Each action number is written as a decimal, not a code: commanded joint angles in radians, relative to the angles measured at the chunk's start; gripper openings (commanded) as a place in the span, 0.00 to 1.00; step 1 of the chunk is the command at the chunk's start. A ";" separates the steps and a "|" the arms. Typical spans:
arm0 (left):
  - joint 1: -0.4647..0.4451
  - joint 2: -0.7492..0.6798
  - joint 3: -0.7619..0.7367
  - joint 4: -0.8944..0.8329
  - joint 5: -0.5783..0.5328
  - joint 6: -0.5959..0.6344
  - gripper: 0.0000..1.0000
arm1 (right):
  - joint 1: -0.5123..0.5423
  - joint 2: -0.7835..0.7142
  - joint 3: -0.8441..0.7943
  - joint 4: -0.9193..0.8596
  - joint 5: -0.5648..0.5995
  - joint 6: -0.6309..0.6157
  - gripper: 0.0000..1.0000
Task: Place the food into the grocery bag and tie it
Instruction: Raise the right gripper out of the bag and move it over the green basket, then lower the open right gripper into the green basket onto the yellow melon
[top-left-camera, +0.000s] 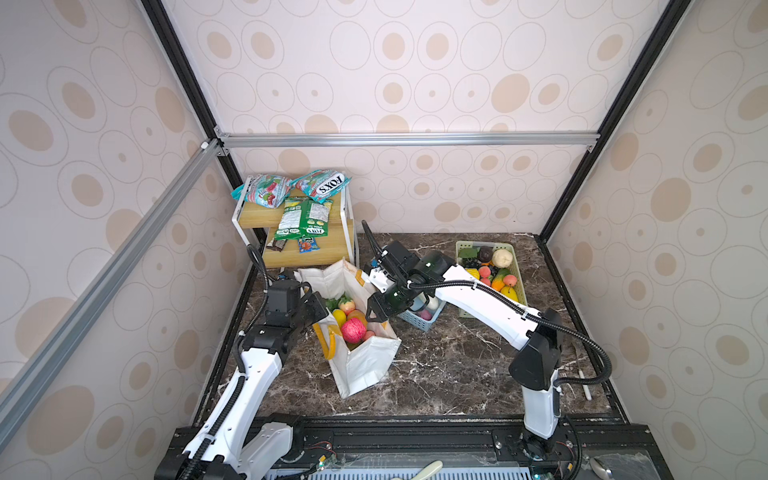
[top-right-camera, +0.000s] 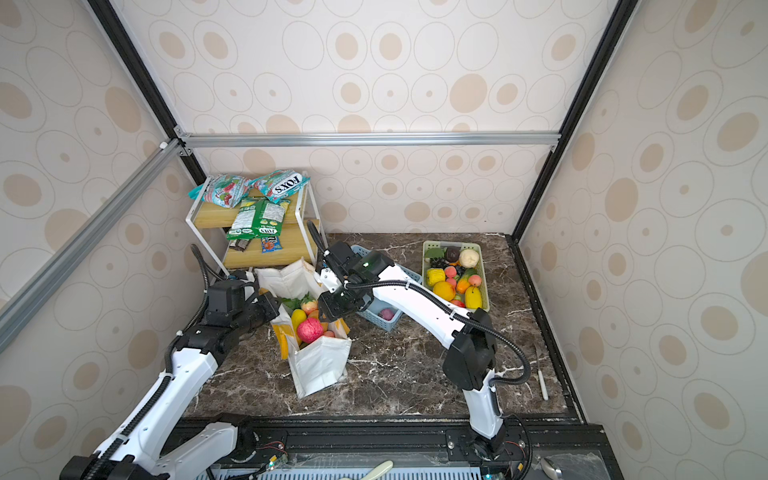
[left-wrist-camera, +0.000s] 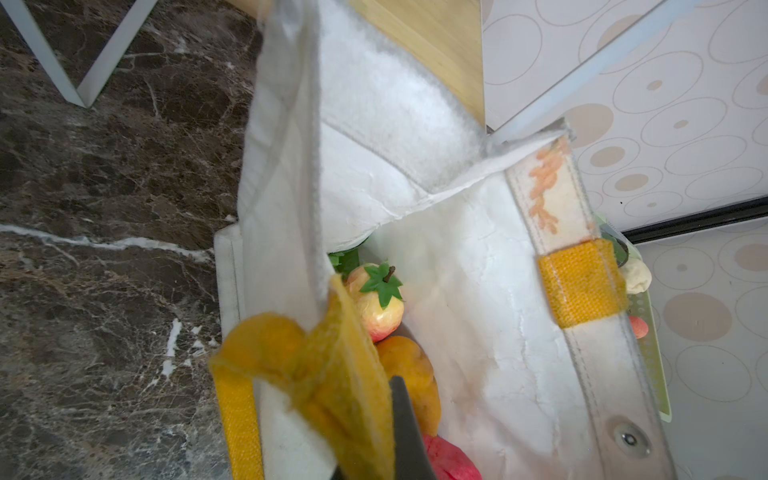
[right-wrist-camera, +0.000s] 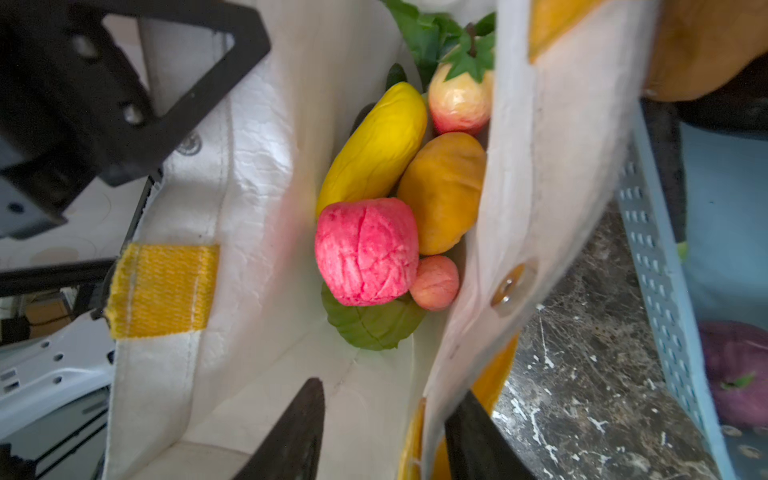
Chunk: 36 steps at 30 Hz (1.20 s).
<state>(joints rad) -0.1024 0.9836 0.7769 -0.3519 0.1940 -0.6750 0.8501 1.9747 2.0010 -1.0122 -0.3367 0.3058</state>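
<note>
The grocery bag (top-left-camera: 365, 365) stands open on the left half of the dark marble surface (top-left-camera: 449, 365), near its left edge and about midway between front and rear. Its mouth gapes upward. Food (top-left-camera: 353, 328) lies at its bottom. The right wrist view shows a wrinkled pink-red fruit (right-wrist-camera: 365, 251) touching a long yellow fruit (right-wrist-camera: 374, 145) and an orange fruit (right-wrist-camera: 442, 191). A small peach (right-wrist-camera: 434, 282) sits just beside it, a green leaf (right-wrist-camera: 374, 328) lies under it, and a pale red fruit with a green cap (right-wrist-camera: 457, 104) lies farther in.

The left claw (top-left-camera: 320, 309) is at the bag's left rim, pinched tight on the bunched yellow handle (left-wrist-camera: 324, 374). The right claw (right-wrist-camera: 388, 392) hangs over the opposite rim with its jaws apart. One finger is inside the bag and the other outside, with the bag's wall between them and not gripped.

Just right of the bag, under the right arm, sits a blue basket (top-left-camera: 419, 322) holding a purple fruit (right-wrist-camera: 731, 365). Beyond it, toward the rear right corner, a green basket (top-left-camera: 517, 270) holds more toy fruit and vegetables. At the rear left corner a wooden shelf (top-left-camera: 307, 253) carries snack packets (top-left-camera: 305, 214).
</note>
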 joint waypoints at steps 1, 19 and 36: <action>0.008 0.003 0.050 0.009 -0.016 0.018 0.00 | -0.050 -0.060 0.019 -0.032 0.052 -0.007 0.54; 0.010 -0.020 0.042 -0.002 -0.024 0.019 0.00 | -0.411 -0.222 -0.201 0.011 0.309 0.087 0.67; 0.010 -0.039 0.035 -0.010 -0.039 0.023 0.00 | -0.663 -0.123 -0.229 -0.143 0.631 -0.009 0.66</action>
<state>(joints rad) -0.1017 0.9691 0.7784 -0.3687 0.1776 -0.6731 0.1947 1.8210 1.7725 -1.0840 0.1871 0.3325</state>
